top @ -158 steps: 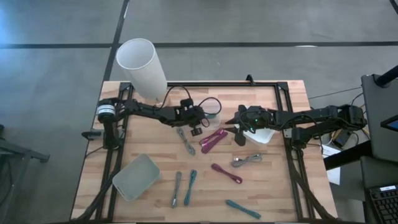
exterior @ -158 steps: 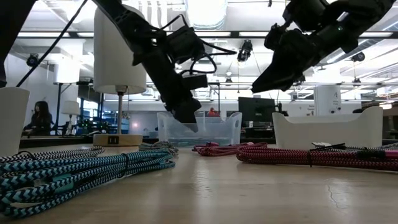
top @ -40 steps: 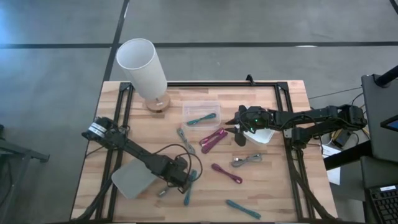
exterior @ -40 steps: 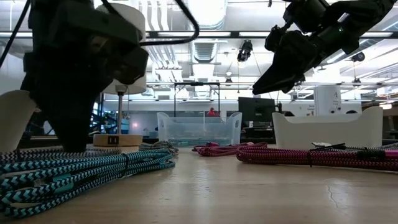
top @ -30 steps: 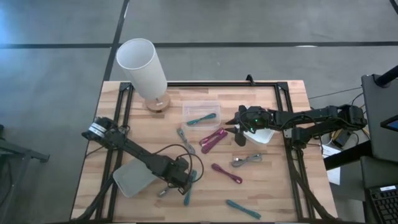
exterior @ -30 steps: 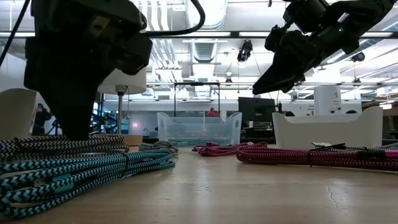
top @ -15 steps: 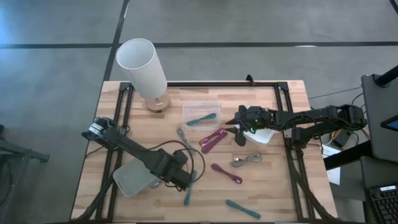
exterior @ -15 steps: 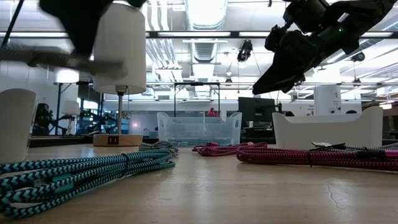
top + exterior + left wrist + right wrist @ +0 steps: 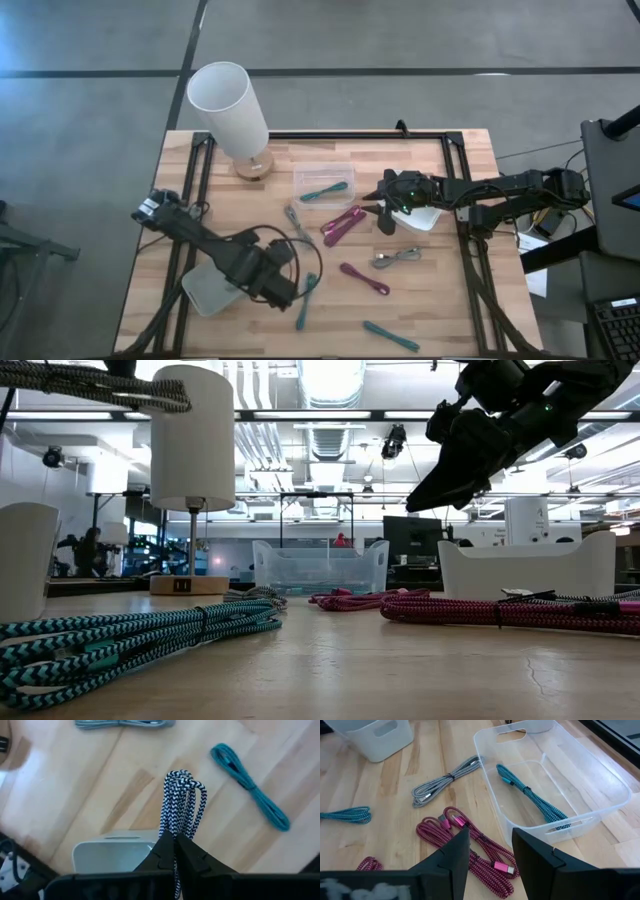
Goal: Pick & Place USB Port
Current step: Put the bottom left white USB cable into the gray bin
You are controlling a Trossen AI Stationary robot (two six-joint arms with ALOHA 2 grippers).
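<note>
My left gripper (image 9: 175, 839) is shut on a black-and-white braided cable bundle (image 9: 182, 795), high above the table's near left part, beside the grey bin (image 9: 107, 854). In the low view the bundle (image 9: 95, 387) shows at the top, clear of the table. My left gripper (image 9: 272, 286) is beside the grey bin (image 9: 212, 285) in the high view. My right gripper (image 9: 490, 855) is open and hovers by the white bin (image 9: 425, 216), above magenta cables (image 9: 470, 840). A clear bin (image 9: 555, 775) holds one teal cable (image 9: 530, 795). My left gripper pinches the black-and-white bundle between its two fingers, several strands together, at a point (image 9: 174, 831) back from its looped end (image 9: 183, 776). The fingers come from above. The bundle is lifted clear and lies roughly level, reaching forward past the fingertips.
A white lamp (image 9: 228, 108) stands at the far left. Teal cables (image 9: 305, 300) (image 9: 392, 336), grey cables (image 9: 298, 224) (image 9: 396, 258) and magenta cables (image 9: 343, 225) (image 9: 365, 279) lie spread over the middle of the table. A black frame edges the table.
My left gripper has risen, carrying the black-and-white bundle off the table from beside the teal cables to well above it, and has moved toward the table's near side, beside the grey bin. The teal cables have stayed on the table.
</note>
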